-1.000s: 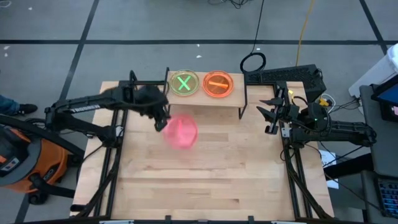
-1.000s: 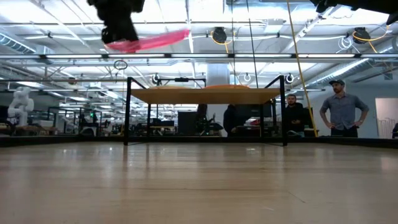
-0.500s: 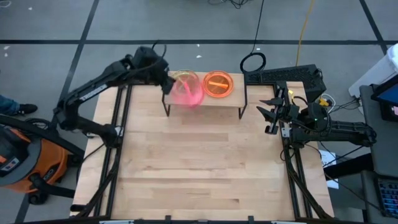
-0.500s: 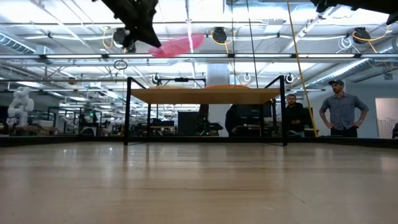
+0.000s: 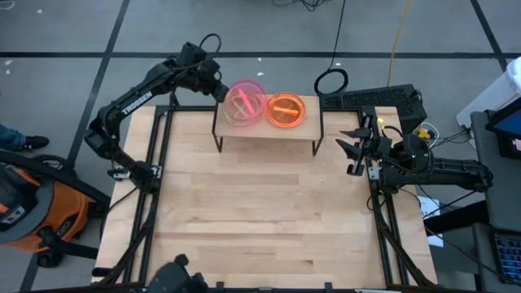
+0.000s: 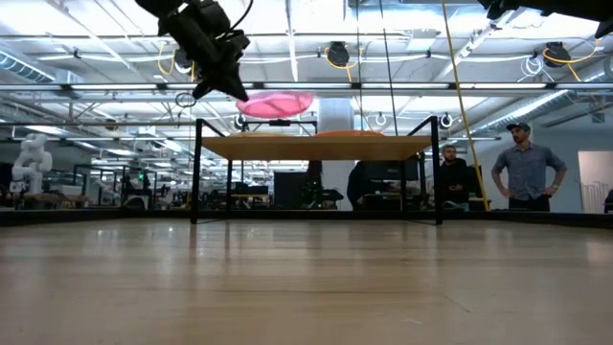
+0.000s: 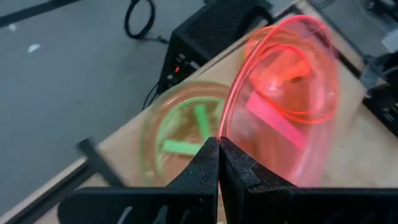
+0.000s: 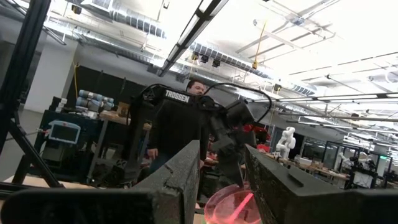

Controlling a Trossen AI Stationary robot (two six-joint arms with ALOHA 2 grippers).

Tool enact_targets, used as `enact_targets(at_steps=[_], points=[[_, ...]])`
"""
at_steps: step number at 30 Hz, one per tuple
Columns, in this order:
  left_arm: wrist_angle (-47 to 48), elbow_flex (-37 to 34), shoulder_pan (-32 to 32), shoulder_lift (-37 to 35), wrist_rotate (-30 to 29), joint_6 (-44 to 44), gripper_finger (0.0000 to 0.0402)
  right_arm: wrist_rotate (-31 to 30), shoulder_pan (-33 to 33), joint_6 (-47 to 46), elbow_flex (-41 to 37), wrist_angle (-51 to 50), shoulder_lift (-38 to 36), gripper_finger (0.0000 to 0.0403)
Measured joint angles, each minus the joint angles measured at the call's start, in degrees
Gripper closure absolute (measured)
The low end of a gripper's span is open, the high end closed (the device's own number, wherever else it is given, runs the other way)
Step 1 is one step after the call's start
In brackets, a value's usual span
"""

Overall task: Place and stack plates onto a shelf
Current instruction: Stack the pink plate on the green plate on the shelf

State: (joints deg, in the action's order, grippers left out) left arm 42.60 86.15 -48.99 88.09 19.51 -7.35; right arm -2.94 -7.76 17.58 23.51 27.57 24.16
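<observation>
The pink plate [image 5: 246,99] hangs over the shelf's left part, above the green plate [image 7: 180,134], with my left gripper [image 5: 218,89] shut on it. The green plate and the orange plate [image 5: 285,110] lie flat on the shelf [image 5: 269,132], a light-wood board on thin black legs at the table's far edge. In the low view the pink plate [image 6: 276,103] floats a little above the shelf board [image 6: 316,147]. My right gripper [image 5: 356,150] waits at the table's right edge, tilted upward and open, with nothing between its fingers [image 8: 186,174]. My left gripper pinches the pink plate's rim [image 7: 227,127] between its two fingers, on the side toward the table's left. The fingers slant downward from the far left. The plate is lifted clear of the shelf, nearly level, and reaches out from the fingertips toward the right.
Bare tabletop [image 5: 269,212] stretches in front of the shelf. A black box [image 5: 370,99] and a cable loop [image 5: 331,81] lie behind the shelf's right end. An orange vacuum [image 5: 32,216] stands at the left. People [image 6: 525,168] stand in the room beyond.
My left gripper has swung toward the table's far edge and a little right, carrying the pink plate from above the tabletop in front of the shelf to above the green plate. The plate has gone from tilted to nearly level. The gripper has stayed shut.
</observation>
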Motion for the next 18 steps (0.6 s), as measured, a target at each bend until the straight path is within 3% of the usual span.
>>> enact_targets(at_steps=[9,18], points=[[1.5,0.0,-5.2,0.1,0.0,-0.1,0.0401,0.0,0.0,0.0,0.0,0.0,0.0,0.0291],[-1.0,-1.6,-5.3,0.1,1.7,0.2,0.0401,0.0,0.0,0.0,0.0,0.0,0.0,0.0291]])
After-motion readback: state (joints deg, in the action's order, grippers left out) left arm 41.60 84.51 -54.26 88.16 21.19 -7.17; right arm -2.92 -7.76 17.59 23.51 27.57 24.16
